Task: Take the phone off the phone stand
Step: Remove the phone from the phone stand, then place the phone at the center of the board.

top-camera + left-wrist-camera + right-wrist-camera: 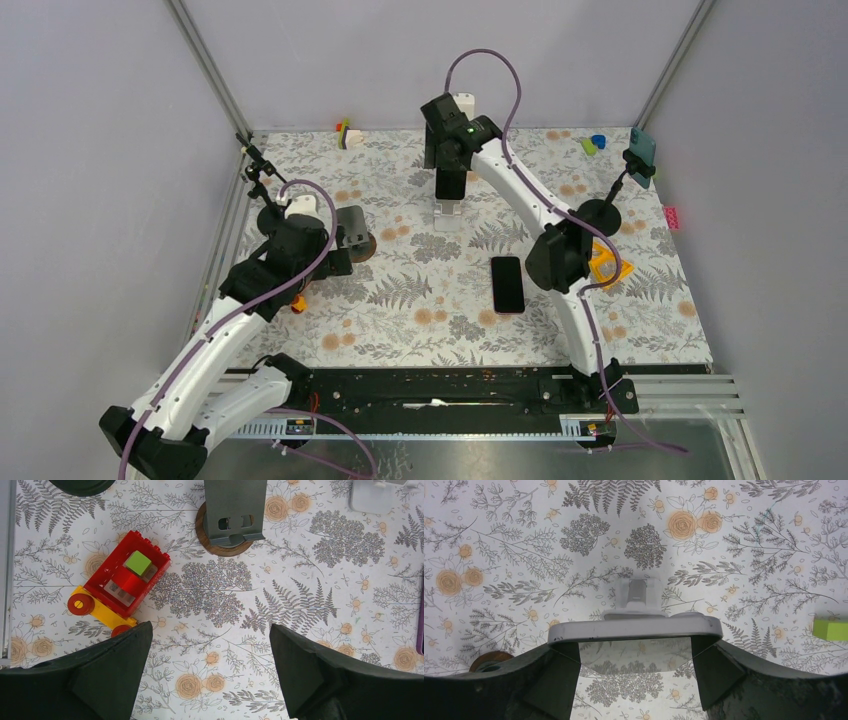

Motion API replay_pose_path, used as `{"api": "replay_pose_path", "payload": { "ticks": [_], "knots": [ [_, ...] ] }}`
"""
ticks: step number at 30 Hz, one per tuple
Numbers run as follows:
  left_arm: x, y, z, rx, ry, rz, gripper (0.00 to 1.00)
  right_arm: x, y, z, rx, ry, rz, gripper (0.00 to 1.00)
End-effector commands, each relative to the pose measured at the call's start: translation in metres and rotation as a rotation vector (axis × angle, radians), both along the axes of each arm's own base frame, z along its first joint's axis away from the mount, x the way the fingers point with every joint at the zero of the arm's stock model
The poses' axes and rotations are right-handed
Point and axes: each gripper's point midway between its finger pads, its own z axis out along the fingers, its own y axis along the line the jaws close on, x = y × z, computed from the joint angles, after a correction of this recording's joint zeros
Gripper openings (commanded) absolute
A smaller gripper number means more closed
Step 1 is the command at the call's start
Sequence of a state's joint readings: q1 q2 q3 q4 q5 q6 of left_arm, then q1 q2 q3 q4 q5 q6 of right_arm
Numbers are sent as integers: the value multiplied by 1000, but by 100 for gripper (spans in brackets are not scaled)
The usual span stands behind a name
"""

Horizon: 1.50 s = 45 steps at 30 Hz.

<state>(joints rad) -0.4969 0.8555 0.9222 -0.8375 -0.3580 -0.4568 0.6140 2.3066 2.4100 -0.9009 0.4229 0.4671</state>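
A silver-edged phone (pixel 634 628) with a reflective screen stands upright between my right gripper's fingers (pixel 553 677). My right gripper (pixel 636 647) is shut on its two side edges. The white phone stand (pixel 637 596) sits on the floral mat directly below the phone; I cannot tell whether the phone still touches it. In the top view the right gripper (pixel 450 172) holds the phone (pixel 450 187) just above the white stand (pixel 447 215) at the back centre. My left gripper (pixel 210 635) is open and empty, well above the mat at the left (pixel 338 252).
A second dark phone (pixel 507 284) lies flat mid-mat. A grey stand on a wooden disc (pixel 234 515) and a red and yellow toy truck (pixel 120 577) lie ahead of the left gripper. A phone on a tripod (pixel 641 152) stands far right. A green block (pixel 830 629) lies right of the white stand.
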Motion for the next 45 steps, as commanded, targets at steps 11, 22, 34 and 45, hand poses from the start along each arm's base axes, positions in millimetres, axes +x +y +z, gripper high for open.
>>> {"api": "replay_pose_path", "payload": {
  "ticks": [11,22,34,45],
  "knots": [
    [4,11,8,18,-47,62,99,-46,-19,48,134,-35,-5,55],
    [4,9,6,20,-35,55,99,-97,-32,15,241,33,-18,52],
    [4,8,4,21,-29,53,99,-167,-44,-42,281,141,-37,51],
    [4,7,5,17,-30,50,99,-217,-35,-77,311,211,-59,54]
  ]
}}
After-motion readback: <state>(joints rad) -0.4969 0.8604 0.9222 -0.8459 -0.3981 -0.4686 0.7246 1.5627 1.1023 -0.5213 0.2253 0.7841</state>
